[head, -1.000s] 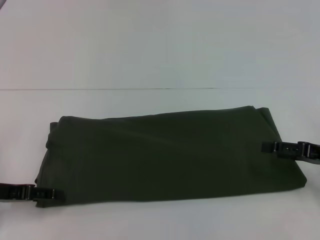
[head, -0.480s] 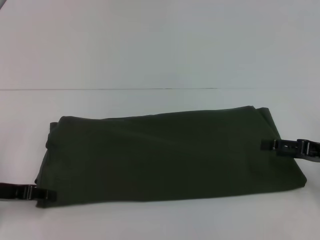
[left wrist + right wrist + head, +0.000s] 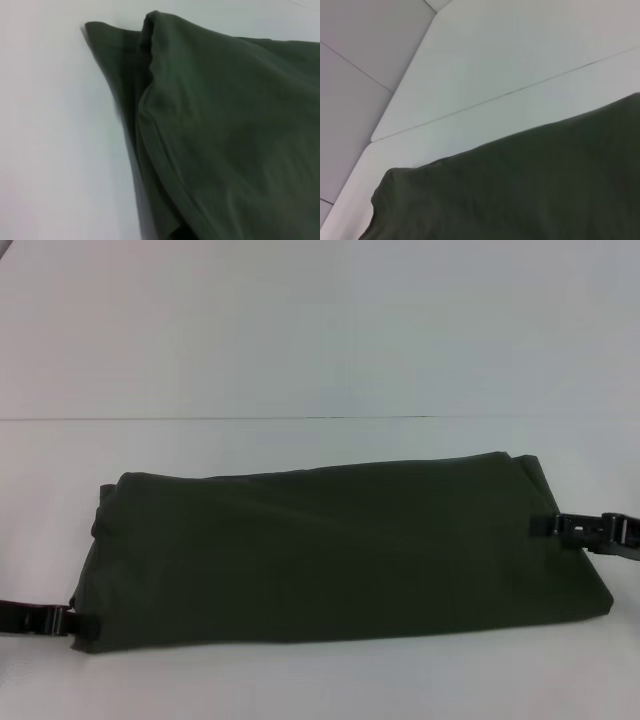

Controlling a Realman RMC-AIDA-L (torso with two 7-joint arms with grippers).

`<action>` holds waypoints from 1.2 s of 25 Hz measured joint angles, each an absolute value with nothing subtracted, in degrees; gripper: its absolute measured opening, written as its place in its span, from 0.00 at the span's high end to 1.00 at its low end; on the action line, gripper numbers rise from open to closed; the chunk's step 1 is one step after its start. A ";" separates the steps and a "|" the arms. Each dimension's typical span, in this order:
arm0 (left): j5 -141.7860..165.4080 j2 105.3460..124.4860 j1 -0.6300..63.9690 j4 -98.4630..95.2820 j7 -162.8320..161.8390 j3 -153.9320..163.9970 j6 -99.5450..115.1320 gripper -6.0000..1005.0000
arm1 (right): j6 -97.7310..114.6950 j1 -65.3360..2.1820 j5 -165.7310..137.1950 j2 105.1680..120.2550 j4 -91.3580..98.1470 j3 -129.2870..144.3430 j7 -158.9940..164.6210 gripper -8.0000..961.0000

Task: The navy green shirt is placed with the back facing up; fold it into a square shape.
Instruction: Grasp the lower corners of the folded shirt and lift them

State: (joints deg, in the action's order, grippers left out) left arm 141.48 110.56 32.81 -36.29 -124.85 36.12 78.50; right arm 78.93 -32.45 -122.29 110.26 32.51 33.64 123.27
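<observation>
One shirt [image 3: 330, 555] lay on the white worktop [image 3: 300, 340], folded into a long band running across the head view, its plain dark green back upward; no lettering or label could be read on it in any view. The head view alone showed both grippers, two in all: the left gripper [image 3: 78, 623] at the band's near left corner, its black tip touching the cloth edge, and the right gripper [image 3: 545, 526] at the right end, about halfway along that short edge, its tip lying over the fabric. The left gripper's fingers were nearly shut and the right gripper's were spread wide; whether the left ones were pinching the cloth could not be told, since only dark tips showed against the dark shirt. The left wrist view showed what the head view did not: the layered corner of the shirt [image 3: 210, 130], with a hemmed edge curling over lower layers and a fold standing up a little from the worktop [image 3: 50, 150]. The right wrist view showed a smooth stretch of shirt [image 3: 520, 195] with one rounded corner, a thin seam line crossing the worktop [image 3: 520, 50], and the worktop's far edge against a grey tiled floor [image 3: 360, 40].
</observation>
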 joint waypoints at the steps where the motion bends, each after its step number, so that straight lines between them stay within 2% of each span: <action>1: 141.67 110.56 32.89 -36.23 -124.79 36.12 78.56 0.90 | 79.20 -32.48 -123.15 110.00 33.77 34.59 125.61 0.04; 5: 142.30 110.56 33.18 -36.07 -124.67 36.12 78.65 0.97 | 81.52 -33.52 -130.15 108.45 41.19 38.97 138.60 0.04; 9: 142.34 110.56 33.35 -36.16 -124.63 36.12 78.75 0.98 | 84.96 -36.33 -137.14 107.06 44.80 40.04 148.01 0.04; 11: 142.34 110.54 33.51 -36.04 -124.63 36.12 78.78 0.98 | 86.20 -38.47 -140.42 106.85 45.02 40.08 149.94 0.05; 16: 142.34 110.49 33.62 -36.00 -124.55 36.19 78.90 0.98 | 85.82 -41.86 -147.99 108.06 43.85 40.22 151.06 0.05; 22: 142.41 110.47 33.58 -36.07 -124.52 36.21 79.05 0.98 | 83.87 -41.36 -149.63 109.43 43.12 40.25 150.41 0.05; 30: 142.41 110.67 33.81 -36.15 -124.45 36.21 79.11 0.98 | 79.99 -40.10 -149.70 109.76 41.35 40.79 149.64 0.05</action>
State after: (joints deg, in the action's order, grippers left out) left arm 142.41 110.67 33.81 -36.15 -124.45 36.21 79.11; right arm 79.99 -40.10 -149.70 109.76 41.35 40.79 149.64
